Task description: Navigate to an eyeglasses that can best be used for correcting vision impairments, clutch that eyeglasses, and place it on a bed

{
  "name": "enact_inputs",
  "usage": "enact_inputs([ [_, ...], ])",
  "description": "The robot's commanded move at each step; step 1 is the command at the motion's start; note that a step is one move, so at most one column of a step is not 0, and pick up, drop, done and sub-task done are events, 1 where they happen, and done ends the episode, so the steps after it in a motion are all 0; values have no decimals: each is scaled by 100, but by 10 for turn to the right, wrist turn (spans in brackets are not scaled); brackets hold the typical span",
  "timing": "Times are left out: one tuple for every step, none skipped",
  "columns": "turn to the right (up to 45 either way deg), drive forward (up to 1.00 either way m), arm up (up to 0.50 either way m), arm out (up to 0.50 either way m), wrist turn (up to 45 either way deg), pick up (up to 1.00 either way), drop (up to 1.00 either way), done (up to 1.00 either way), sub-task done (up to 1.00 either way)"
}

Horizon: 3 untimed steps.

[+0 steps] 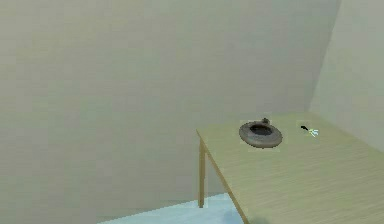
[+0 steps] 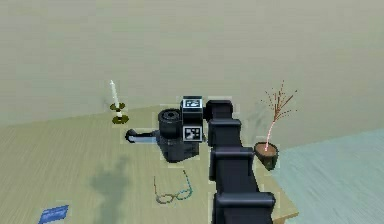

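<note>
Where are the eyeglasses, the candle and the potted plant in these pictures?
eyeglasses (image 2: pixel 174 187): arm side view, on the bridge between the lenses.
candle (image 2: pixel 114 92): arm side view, on the white stick.
potted plant (image 2: pixel 266 152): arm side view, on the brown pot.

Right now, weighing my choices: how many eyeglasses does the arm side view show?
1: eyeglasses on the wooden table, just left of the arm; others could hide behind it.

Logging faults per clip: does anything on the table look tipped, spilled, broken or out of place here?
Nothing stands out. The candle and potted plant stand upright, and the eyeglasses lie flat on the table. No spill shows.
</note>
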Motion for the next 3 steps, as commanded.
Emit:
enact_inputs([
  [0,0,-30,0,0,0,0,0,0],
  [0,0,0,0,0,100,0,0,0],
  [0,0,10,0,0,0,0,0,0],
])
